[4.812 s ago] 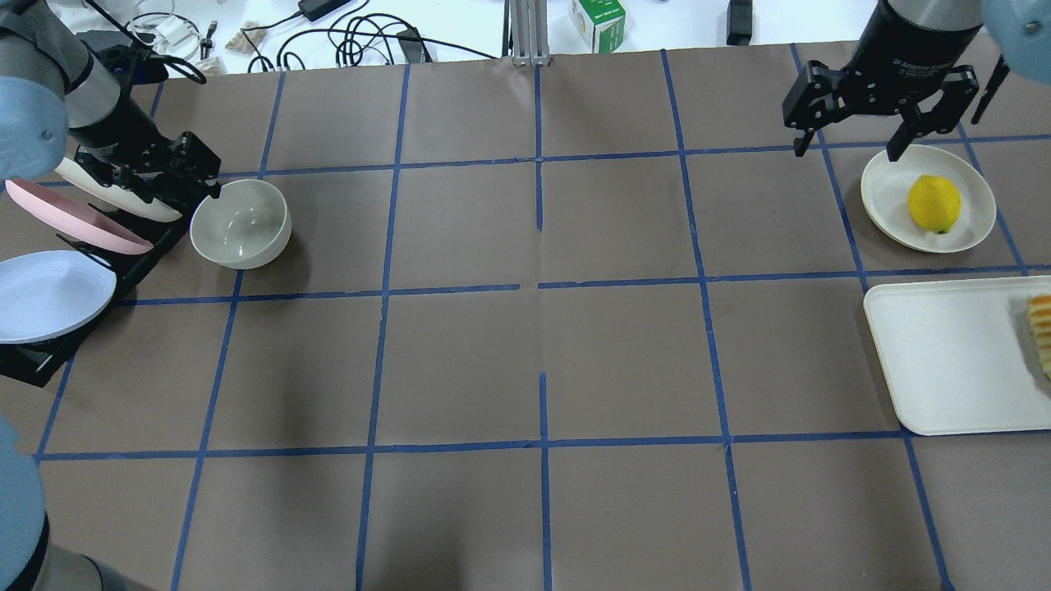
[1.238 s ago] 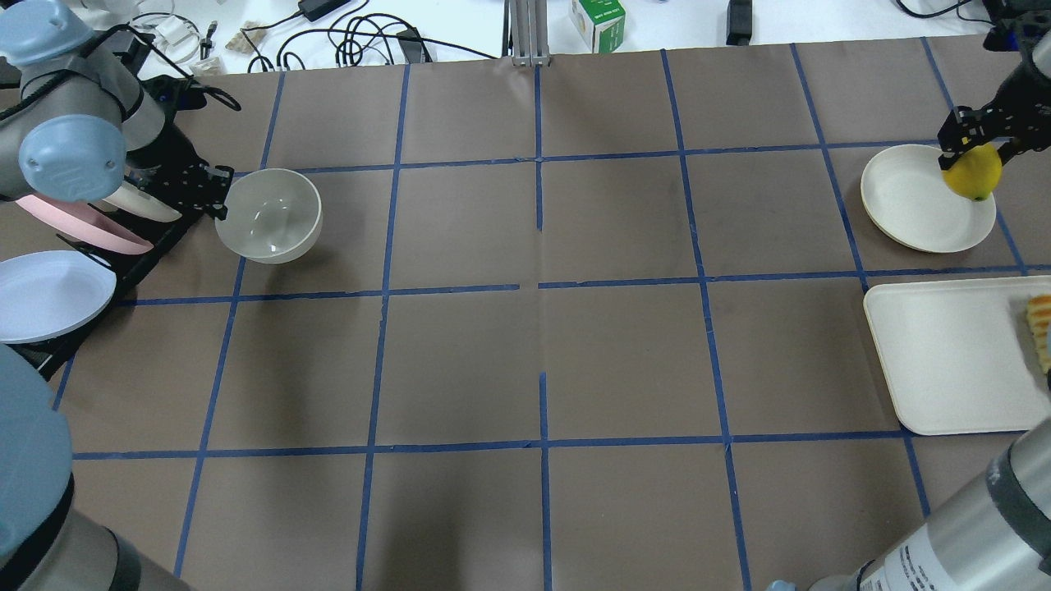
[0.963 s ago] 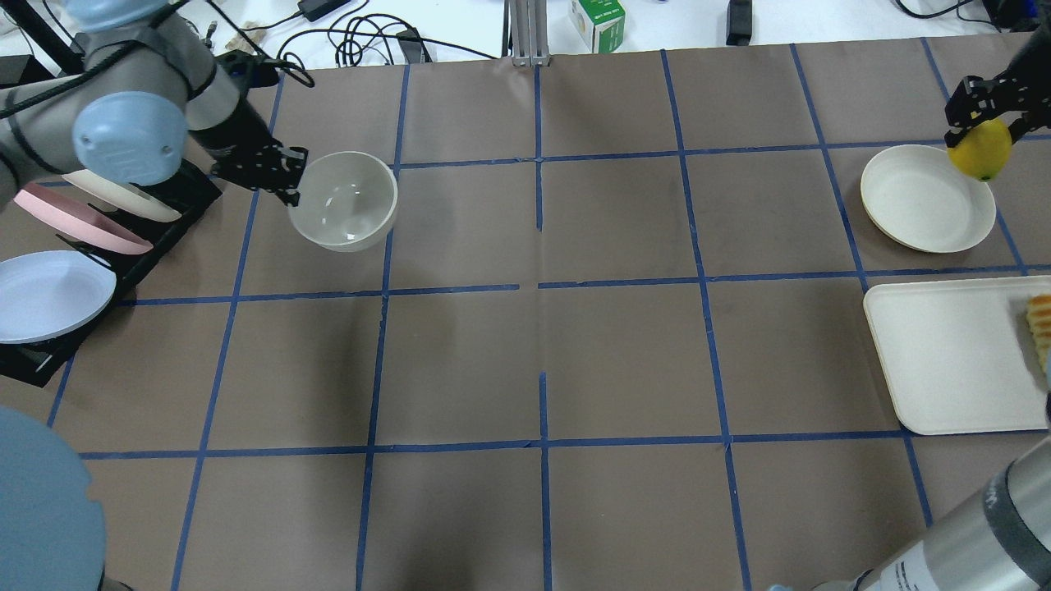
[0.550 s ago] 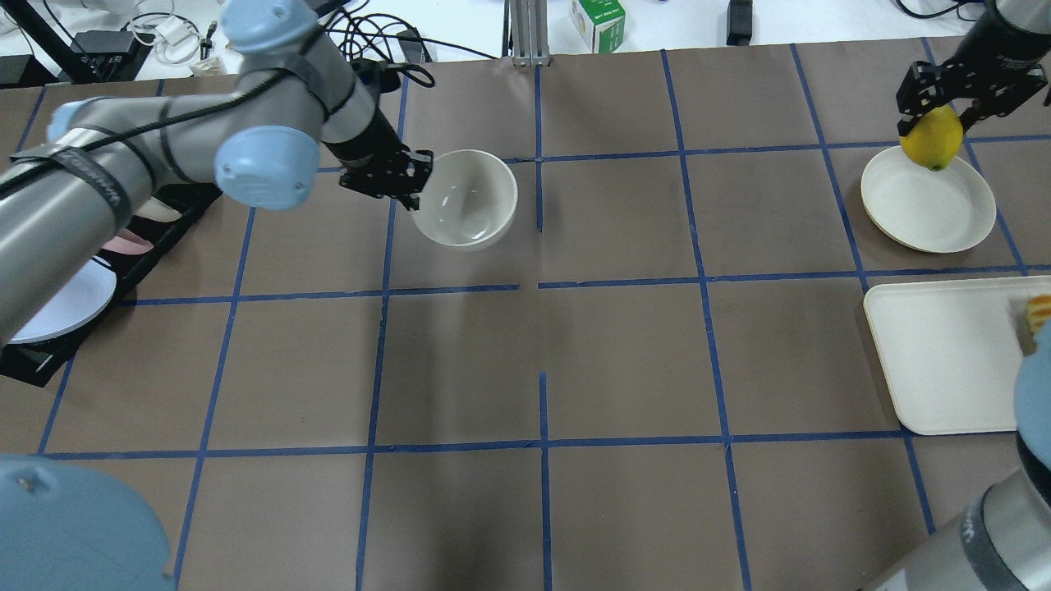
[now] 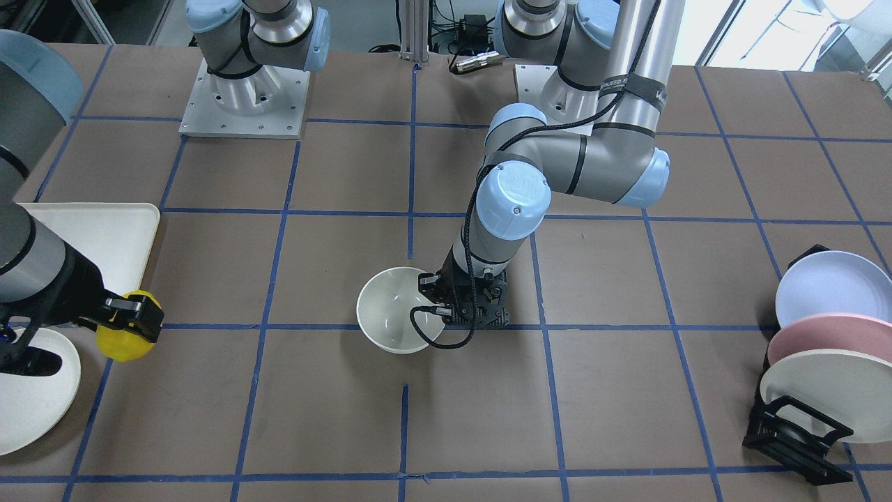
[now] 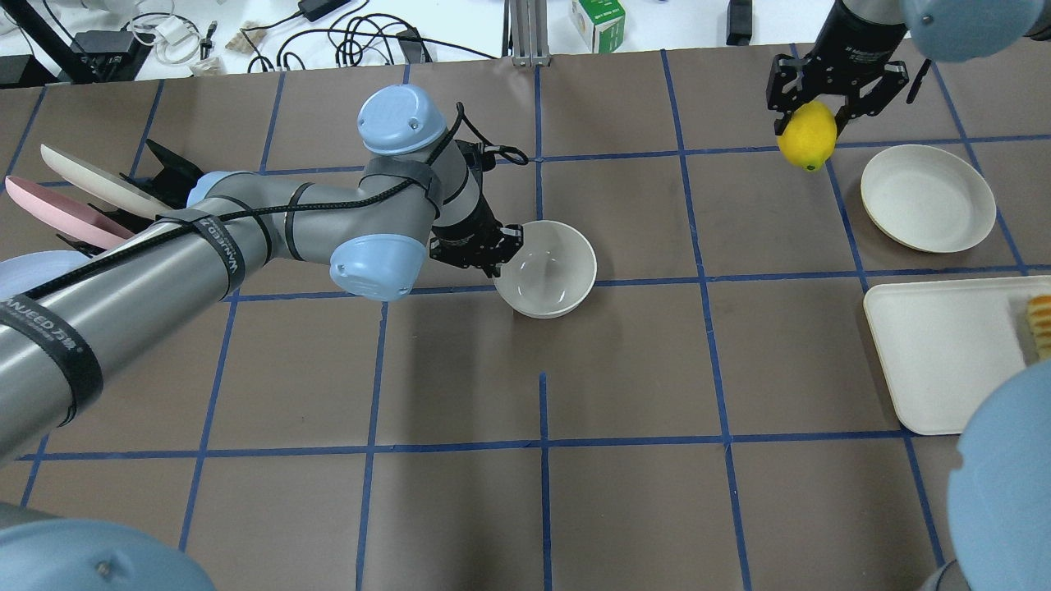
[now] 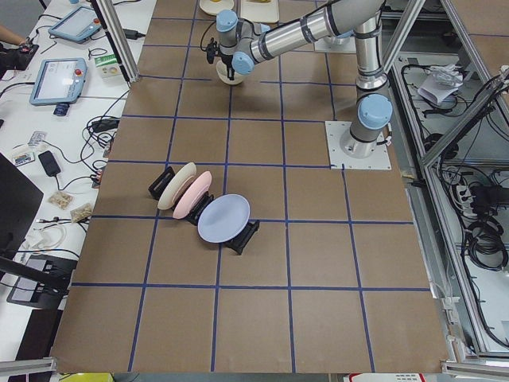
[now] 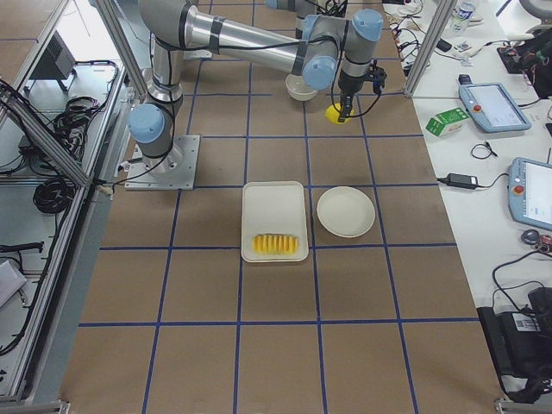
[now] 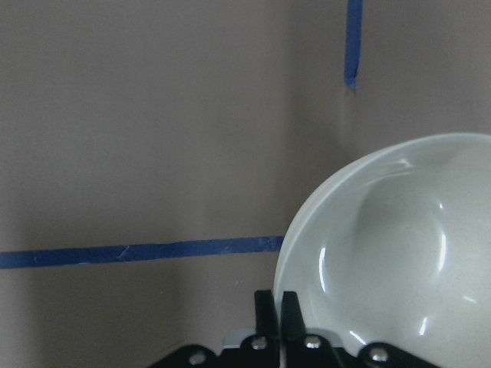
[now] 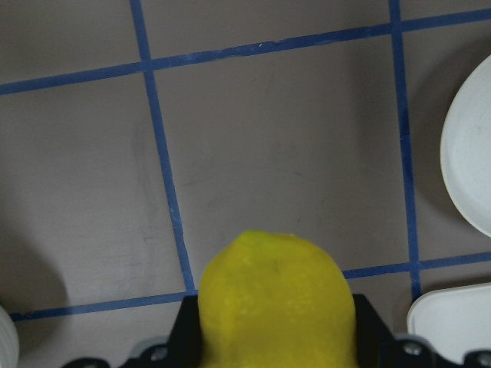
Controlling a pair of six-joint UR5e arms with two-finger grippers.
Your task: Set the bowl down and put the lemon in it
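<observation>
The left gripper point(image 6: 499, 256) clamps one edge of the cream-white bowl point(image 6: 548, 271), which is upright near the middle of the brown tabletop point(image 6: 624, 369); whether it touches the surface cannot be told. Well apart, on the robot's right side, the right gripper point(image 6: 809, 127) grips the yellow lemon point(image 6: 807, 146) in the air, beside a cream plate point(image 6: 928, 197), with a white tray point(image 6: 944, 353) nearby.
</observation>
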